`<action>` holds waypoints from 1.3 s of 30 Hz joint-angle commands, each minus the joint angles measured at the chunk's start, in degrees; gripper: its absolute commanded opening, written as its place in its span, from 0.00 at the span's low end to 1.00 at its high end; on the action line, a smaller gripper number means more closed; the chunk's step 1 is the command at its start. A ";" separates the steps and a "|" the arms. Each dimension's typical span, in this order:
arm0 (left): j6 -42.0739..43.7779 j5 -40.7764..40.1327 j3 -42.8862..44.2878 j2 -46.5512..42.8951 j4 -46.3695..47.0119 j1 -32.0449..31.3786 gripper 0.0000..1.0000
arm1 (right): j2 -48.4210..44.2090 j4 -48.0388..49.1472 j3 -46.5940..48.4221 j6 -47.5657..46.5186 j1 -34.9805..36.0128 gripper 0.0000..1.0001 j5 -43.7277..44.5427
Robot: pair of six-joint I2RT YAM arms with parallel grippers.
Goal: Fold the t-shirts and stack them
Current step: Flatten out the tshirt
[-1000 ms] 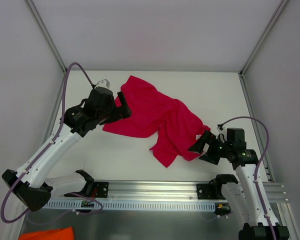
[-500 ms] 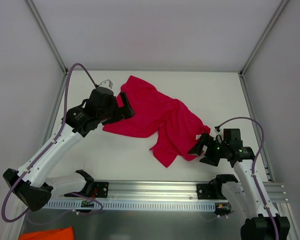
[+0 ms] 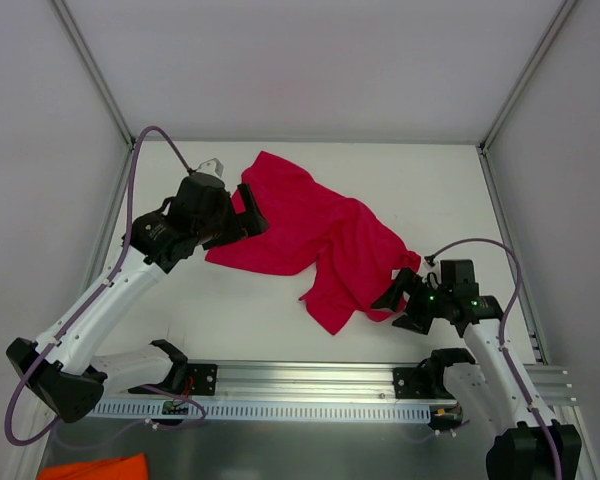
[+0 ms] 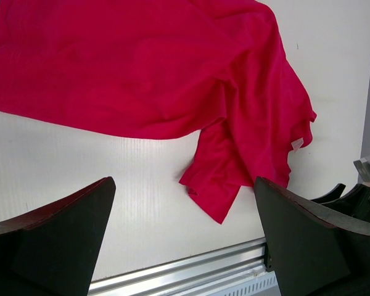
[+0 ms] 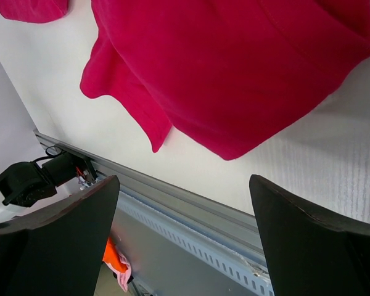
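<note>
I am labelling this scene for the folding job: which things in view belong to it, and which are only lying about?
Belongs to the job: crumpled crimson-red short-sleeved fabric t-shirt.
Only lying about: orange cloth bundle below the near edge; silver metal rail.

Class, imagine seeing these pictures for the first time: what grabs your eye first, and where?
A crumpled red t-shirt sprawls across the middle of the white table. The left gripper, open, sits at its left edge; the right gripper, open, at its near right corner.
</note>
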 commanded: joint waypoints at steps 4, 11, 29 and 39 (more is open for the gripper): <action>0.85 1.21 0.92 -0.44 -0.12 0.65 0.99 | 2.53 4.75 -1.48 2.00 1.58 0.92 -0.34; 0.76 0.86 0.91 -1.14 -1.35 0.82 0.99 | 7.36 11.60 -3.85 4.19 3.42 0.85 0.54; 0.59 2.00 -0.67 -1.49 -1.52 1.00 0.99 | 30.65 6.79 22.22 -6.52 12.83 0.01 20.13; 1.03 1.12 -1.28 -3.07 -2.75 0.91 0.99 | 41.38 -2.36 42.29 -16.19 13.79 0.01 44.44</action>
